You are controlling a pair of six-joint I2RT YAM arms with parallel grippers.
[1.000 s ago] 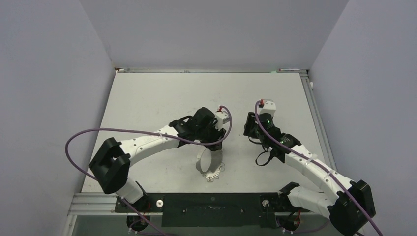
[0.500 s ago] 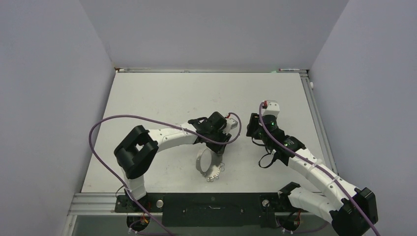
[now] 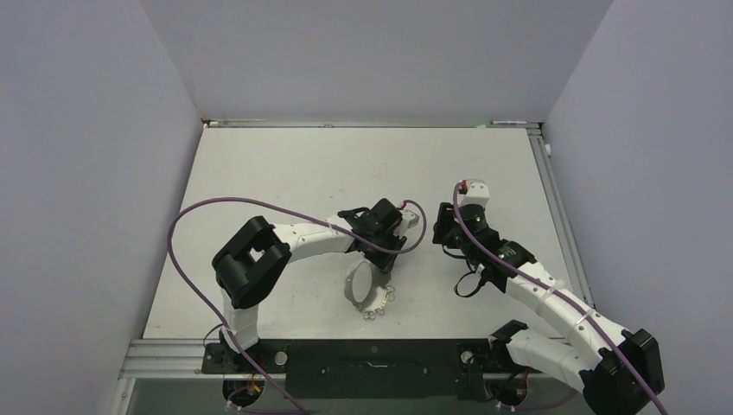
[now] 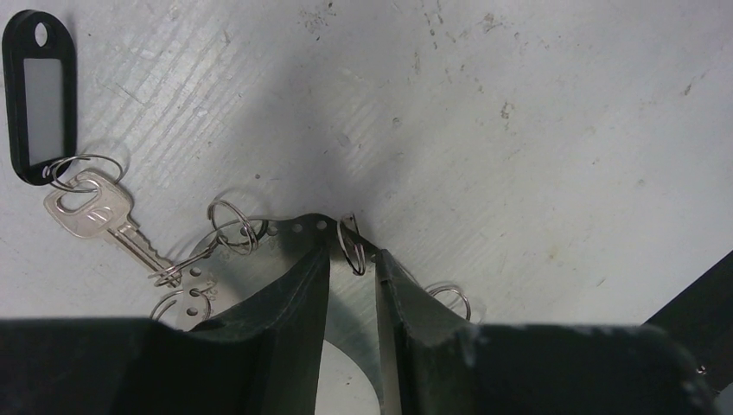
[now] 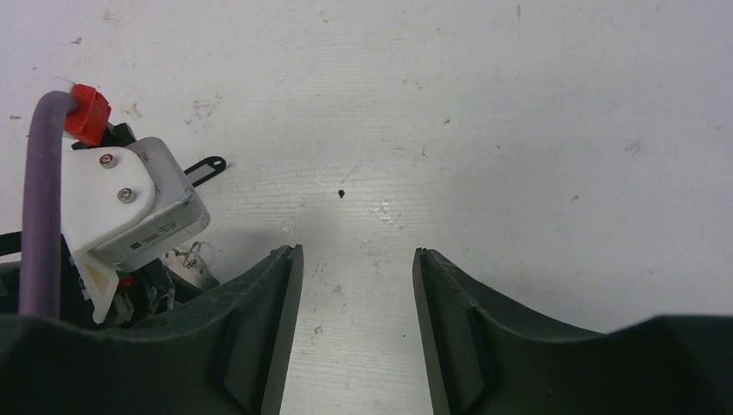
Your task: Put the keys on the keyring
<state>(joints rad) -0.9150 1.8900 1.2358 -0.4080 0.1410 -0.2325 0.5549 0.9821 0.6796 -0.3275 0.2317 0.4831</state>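
The keyring point(image 4: 298, 230) is a silver metal hoop with small silver loops point(image 4: 232, 223) along its rim. It lies flat on the table in the top view point(image 3: 358, 286). My left gripper point(image 4: 353, 252) is closing at its rim, with one loop between the fingertips; in the top view the gripper point(image 3: 381, 250) is just above the hoop. A small silver key point(image 4: 91, 212) with a black tag point(image 4: 39, 95) lies on the table beyond the hoop, under the left gripper, its tip at the loops. My right gripper point(image 5: 356, 252) is open and empty over bare table, right of the left one point(image 3: 443, 230).
The left arm's purple cable point(image 3: 199, 220) arcs over the left of the table. The left wrist's camera housing point(image 5: 130, 207) fills the left of the right wrist view. A black rail point(image 3: 372, 354) runs along the near edge. Walls stand on three sides.
The left arm's elbow has swung right and folded closer to the hoop, and its gripper moved down. The right gripper moved a little. The hoop stays in place.
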